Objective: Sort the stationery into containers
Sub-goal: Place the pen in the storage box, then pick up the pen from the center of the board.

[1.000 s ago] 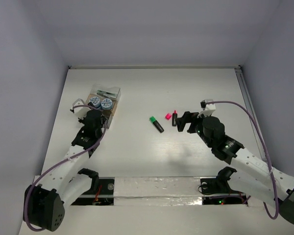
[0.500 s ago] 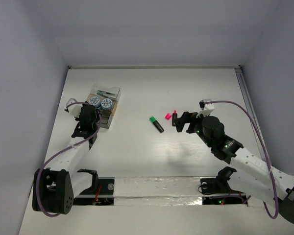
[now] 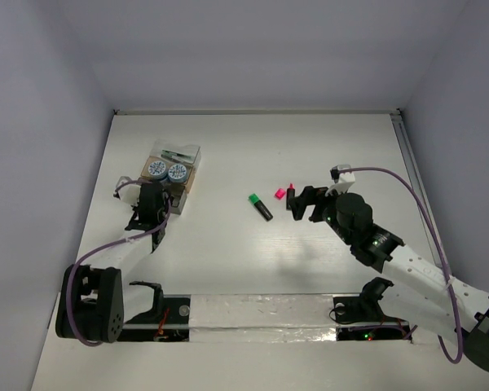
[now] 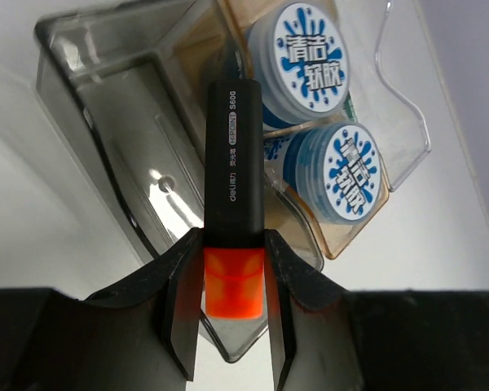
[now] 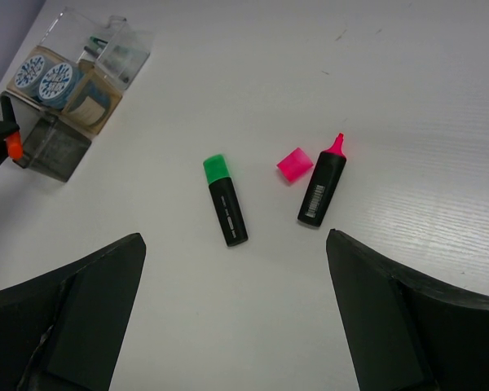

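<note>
My left gripper (image 4: 232, 301) is shut on the orange-ended black marker (image 4: 235, 163) and holds it over the near clear box (image 4: 122, 147) of the container cluster (image 3: 173, 171). Two blue-white round tubs lie in the box beside it. My right gripper (image 5: 236, 326) is open and empty, above the table near the green-ended marker (image 5: 225, 200), the pink-tipped marker (image 5: 323, 183) and the tiny pink piece (image 5: 294, 164). These three also show in the top view: green marker (image 3: 260, 207), pink marker (image 3: 291, 196), pink piece (image 3: 279, 194). Pens show faintly in the far box (image 5: 106, 47).
The white table (image 3: 253, 147) is walled on the left, right and back. A rail runs along its right edge (image 3: 409, 155). The arm bases and a white strip sit at the near edge (image 3: 261, 314).
My left gripper with the orange marker has shifted slightly at the near end of the container cluster. The right arm has barely moved.
</note>
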